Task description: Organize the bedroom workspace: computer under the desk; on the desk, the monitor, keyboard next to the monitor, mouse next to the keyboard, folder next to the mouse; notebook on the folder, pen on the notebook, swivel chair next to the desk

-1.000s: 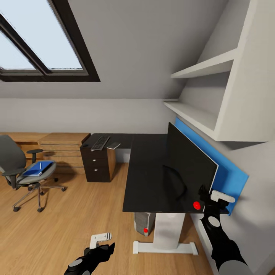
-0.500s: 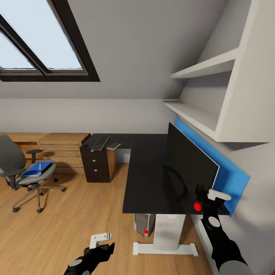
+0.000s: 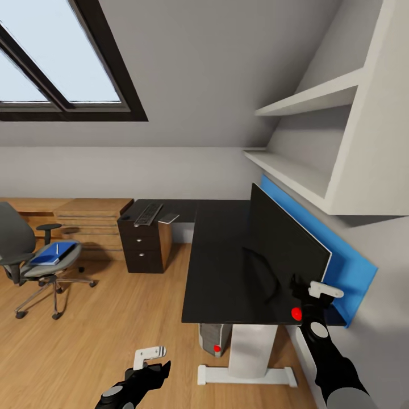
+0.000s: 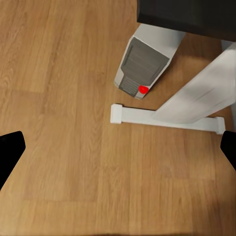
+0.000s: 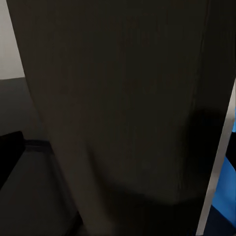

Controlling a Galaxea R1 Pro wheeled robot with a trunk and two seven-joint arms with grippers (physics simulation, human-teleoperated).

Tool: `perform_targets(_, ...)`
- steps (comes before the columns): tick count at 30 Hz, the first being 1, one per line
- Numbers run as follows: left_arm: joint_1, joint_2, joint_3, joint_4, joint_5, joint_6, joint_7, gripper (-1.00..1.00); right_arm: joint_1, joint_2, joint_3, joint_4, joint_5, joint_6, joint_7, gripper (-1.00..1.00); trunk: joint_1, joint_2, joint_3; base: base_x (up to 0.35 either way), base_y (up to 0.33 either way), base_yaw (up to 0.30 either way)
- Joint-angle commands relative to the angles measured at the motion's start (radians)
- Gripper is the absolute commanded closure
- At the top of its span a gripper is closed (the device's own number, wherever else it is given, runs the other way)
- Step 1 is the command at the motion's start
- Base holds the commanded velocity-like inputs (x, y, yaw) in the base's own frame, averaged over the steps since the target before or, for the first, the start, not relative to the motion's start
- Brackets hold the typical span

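The monitor (image 3: 284, 250) stands on the black desk (image 3: 218, 267), in front of the blue back panel. My right gripper (image 3: 309, 287) straddles its near lower corner by the red dot, open, one finger (image 5: 10, 152) before the screen (image 5: 123, 98). The computer (image 3: 216, 336) (image 4: 142, 64) sits under the desk beside the white leg (image 4: 196, 98). The keyboard (image 3: 149, 213) and notebook (image 3: 168, 217) lie on the far wing. The blue folder (image 3: 54, 251), a pale pen (image 3: 57, 248) on it, rests on the swivel chair (image 3: 23, 244). I cannot make out the mouse. My left gripper (image 3: 153, 360) (image 4: 118, 147) hangs open above the floor.
A black drawer unit (image 3: 139, 247) stands under the desk's far wing, with light wooden cabinets (image 3: 91, 218) left of it. White wall shelves (image 3: 301, 102) overhang the monitor. Bare wooden floor (image 3: 113, 307) lies between chair and desk.
The whole picture has shifted slightly, so the camera moved. The right gripper has edged a little closer around the monitor's corner. The left arm has not moved.
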Motion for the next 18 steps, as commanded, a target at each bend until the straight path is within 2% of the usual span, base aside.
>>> perform_targets(1, -0.001, 0.001, -0.003, -0.001, 0.010, 0.001, 0.010, -1.00, 0.000, 0.000, 0.001, 0.001, 0.003, -0.002, -0.004, -1.00, 0.001, -0.001, -0.001, 0.030, 0.000, 0.000)
perform_targets(7, -0.001, 0.001, -0.004, -0.001, 0.012, 0.001, 0.010, -1.00, 0.000, 0.000, 0.000, 0.002, 0.005, -0.002, 0.020, -1.00, 0.001, -0.001, -0.001, -0.094, 0.127, 0.000)
perform_targets(18, -0.001, 0.001, -0.004, 0.000, 0.013, 0.001, 0.011, -1.00, 0.000, 0.006, 0.003, 0.004, 0.006, -0.002, 0.029, -1.00, 0.001, -0.001, -0.001, -0.022, 0.020, 0.000)
